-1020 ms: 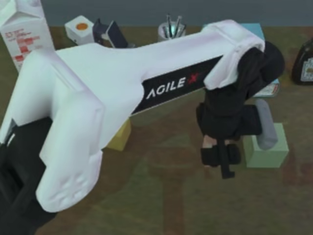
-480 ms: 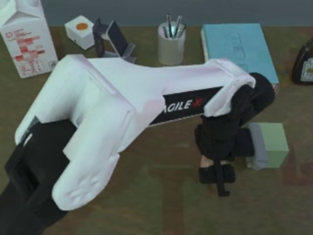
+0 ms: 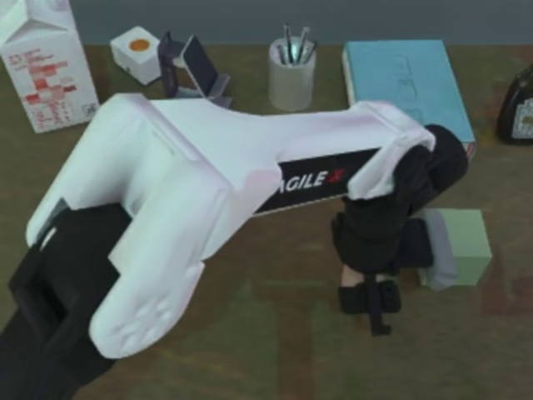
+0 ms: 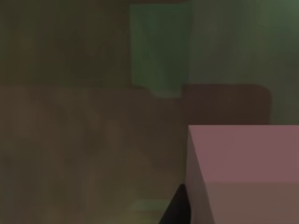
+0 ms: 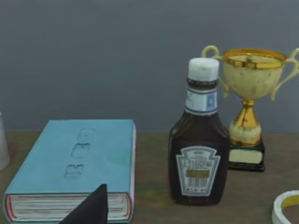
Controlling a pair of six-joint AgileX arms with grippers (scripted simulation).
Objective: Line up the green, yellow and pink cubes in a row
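My left arm reaches across the tabletop [image 3: 250, 350], its jaws, i.e. the left gripper [image 3: 369, 298], pointing down. A bit of the pink cube [image 4: 243, 172] shows at them and fills the wrist cam's lower right corner close up, but can't tell if they're clamped on it. Green cube [image 3: 463, 245] sits just right of the jaws, slightly behind. Yellow cube hidden under the arm. Right arm parked out of top view; its cam sees a blue book [image 5: 74, 170], sauce bottle [image 5: 199, 144], trophy [image 5: 250, 100].

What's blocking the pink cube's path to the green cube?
Nothing visible. Pink cube sits at the left gripper, green cube to its right in the top view; only the arm's own wrist overhangs the gap. Right arm is parked out of that view.
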